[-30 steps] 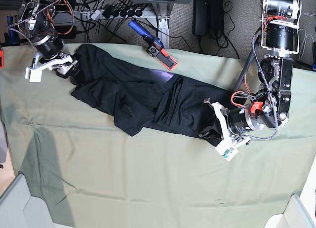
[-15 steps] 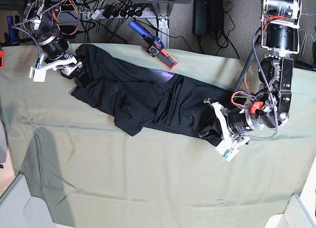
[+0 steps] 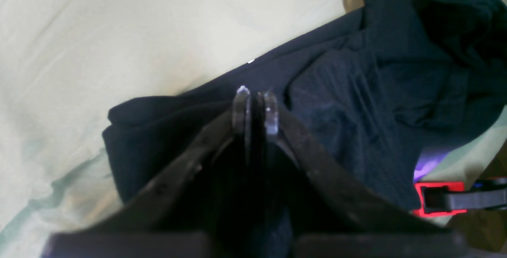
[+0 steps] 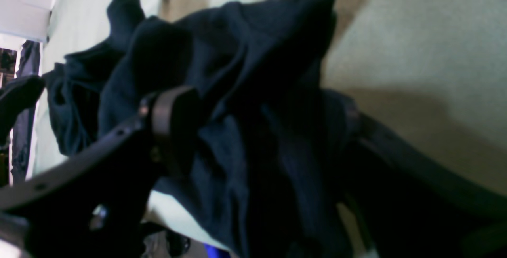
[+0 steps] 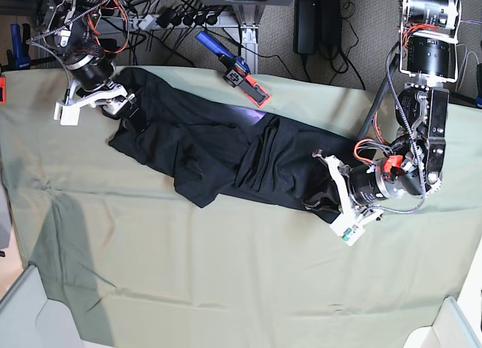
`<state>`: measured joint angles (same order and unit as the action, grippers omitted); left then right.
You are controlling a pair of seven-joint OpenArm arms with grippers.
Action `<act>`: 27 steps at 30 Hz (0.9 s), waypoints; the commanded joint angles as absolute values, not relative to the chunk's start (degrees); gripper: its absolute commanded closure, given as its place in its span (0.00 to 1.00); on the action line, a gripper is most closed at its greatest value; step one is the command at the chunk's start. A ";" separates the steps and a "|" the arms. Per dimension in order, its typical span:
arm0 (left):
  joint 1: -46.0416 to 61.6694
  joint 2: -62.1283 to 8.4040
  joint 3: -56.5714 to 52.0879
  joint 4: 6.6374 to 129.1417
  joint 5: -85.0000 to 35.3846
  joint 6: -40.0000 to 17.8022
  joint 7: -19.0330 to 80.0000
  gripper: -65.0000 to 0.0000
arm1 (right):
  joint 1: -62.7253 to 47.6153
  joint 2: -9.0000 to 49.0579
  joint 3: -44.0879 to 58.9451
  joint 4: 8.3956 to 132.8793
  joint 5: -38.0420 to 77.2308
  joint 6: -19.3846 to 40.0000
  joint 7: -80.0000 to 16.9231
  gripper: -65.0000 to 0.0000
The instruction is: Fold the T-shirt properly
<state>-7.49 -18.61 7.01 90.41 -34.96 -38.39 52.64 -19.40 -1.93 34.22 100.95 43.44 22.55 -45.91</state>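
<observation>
T-shirt: black, lies bunched in a long diagonal band across the green-covered desk, far from flat. One end sits toward the far-left corner of the desk, the other toward its right edge. A purple patch of the print shows on the shirt's far edge.

Near end of the shirt: left hand is raised above the desk at this end. In the left wrist view the fingertips stand pressed nearly together with dark cloth between them, so it reads as clamped on a thin layer of the shirt's edge.

Middle of the shirt: overlapping folds and creases, layers not told apart.

Far end of the shirt: right hand stands above this end, jaws wide apart, with cloth lying on the desk below them in the right wrist view. It does not grip that cloth.

Beyond the shirt's far edge: a red-and-blue clamp at the desk's back edge.

Handling, as judged: light, limp, no stiffness; it will sag and drag, and layers slip over each other. Best taken at a hem or shoulder seam, single layer, both ends pulled taut to spread it.
</observation>
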 commanded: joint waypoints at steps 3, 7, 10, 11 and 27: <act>-8.71 -19.05 6.72 91.39 -35.77 -38.15 51.27 0.88 | -19.42 -1.65 34.41 101.75 42.00 21.26 -44.80 0.32; -8.71 -19.05 6.72 91.39 -35.77 -38.15 51.27 0.89 | -19.40 -1.72 34.41 101.75 40.29 19.25 -44.77 0.32; -8.71 -19.05 6.72 91.39 -35.77 -38.15 51.27 0.89 | -19.40 -1.83 34.35 101.75 40.25 19.25 -44.77 0.32; -8.71 -19.05 6.72 91.39 -35.79 -38.15 51.27 0.89 | -19.40 -1.91 34.37 101.75 39.99 19.20 -44.71 0.32; -8.71 -19.07 6.72 91.39 -36.47 -38.13 51.31 0.89 | -19.40 -3.88 27.90 101.75 37.41 16.25 -44.03 0.32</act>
<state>-7.49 -18.61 7.01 90.41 -35.35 -38.41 52.66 -19.38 -3.84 28.03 101.01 37.60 19.55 -43.72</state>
